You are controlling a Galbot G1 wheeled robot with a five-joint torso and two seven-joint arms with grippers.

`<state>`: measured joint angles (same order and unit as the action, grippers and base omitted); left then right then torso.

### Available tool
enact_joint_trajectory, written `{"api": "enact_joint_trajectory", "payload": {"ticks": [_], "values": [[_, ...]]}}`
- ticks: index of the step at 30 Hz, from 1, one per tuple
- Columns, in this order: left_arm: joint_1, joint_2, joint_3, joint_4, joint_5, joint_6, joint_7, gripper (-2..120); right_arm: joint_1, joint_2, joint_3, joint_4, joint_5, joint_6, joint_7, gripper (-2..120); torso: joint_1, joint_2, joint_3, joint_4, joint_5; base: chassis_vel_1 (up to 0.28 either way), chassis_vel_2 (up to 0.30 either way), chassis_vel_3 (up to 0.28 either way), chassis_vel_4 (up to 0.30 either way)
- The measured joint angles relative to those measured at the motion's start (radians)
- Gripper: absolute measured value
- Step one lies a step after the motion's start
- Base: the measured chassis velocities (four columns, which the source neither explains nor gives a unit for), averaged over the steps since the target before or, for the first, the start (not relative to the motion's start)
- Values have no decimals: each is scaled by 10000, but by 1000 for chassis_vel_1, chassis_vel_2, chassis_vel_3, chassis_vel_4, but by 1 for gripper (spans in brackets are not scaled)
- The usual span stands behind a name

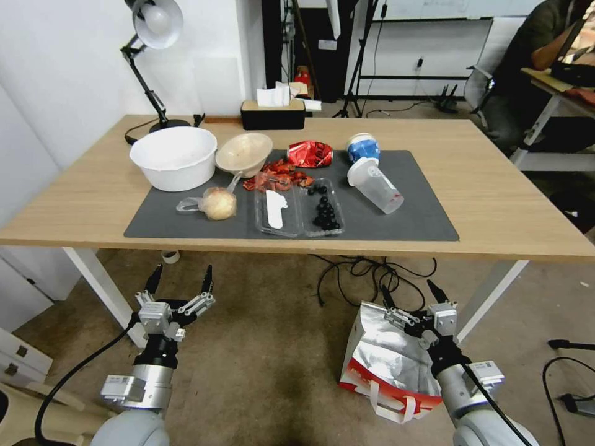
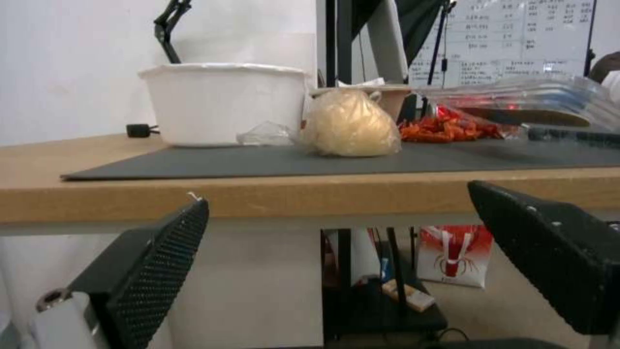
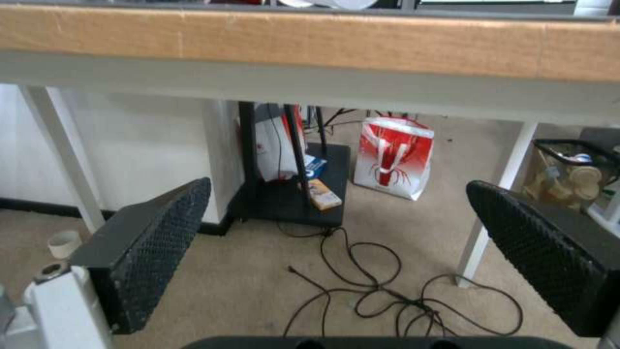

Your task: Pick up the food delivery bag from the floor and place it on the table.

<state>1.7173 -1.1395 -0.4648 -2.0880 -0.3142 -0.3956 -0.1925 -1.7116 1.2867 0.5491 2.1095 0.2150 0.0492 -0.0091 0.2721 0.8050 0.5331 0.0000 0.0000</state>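
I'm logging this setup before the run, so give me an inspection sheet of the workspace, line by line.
Surface: wooden table with a grey mat; bare wood at its right end.
Job's things: delivery bag stands on the floor at the table's near right, top open, foil showing.
Clutter: white bowl, beige bowl, wrapped bun, plastic tray, crushed red can, tipped cup, tissue box, lamp.
Grippers: left gripper open, low before the table edge; right gripper open above the bag.
Cables: black tangle on the floor under the table.
Surroundings: white wall, second desk at far right.
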Motion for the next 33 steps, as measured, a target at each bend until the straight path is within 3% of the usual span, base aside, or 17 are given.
{"api": "enact_joint_trajectory", "payload": {"ticks": [33], "values": [[61,-9,72,182,-53,-234,219,100,-18,-201,72,-256,11,88,21,100,-581,-1423,-842,0,0,0,0,0,0]]}}
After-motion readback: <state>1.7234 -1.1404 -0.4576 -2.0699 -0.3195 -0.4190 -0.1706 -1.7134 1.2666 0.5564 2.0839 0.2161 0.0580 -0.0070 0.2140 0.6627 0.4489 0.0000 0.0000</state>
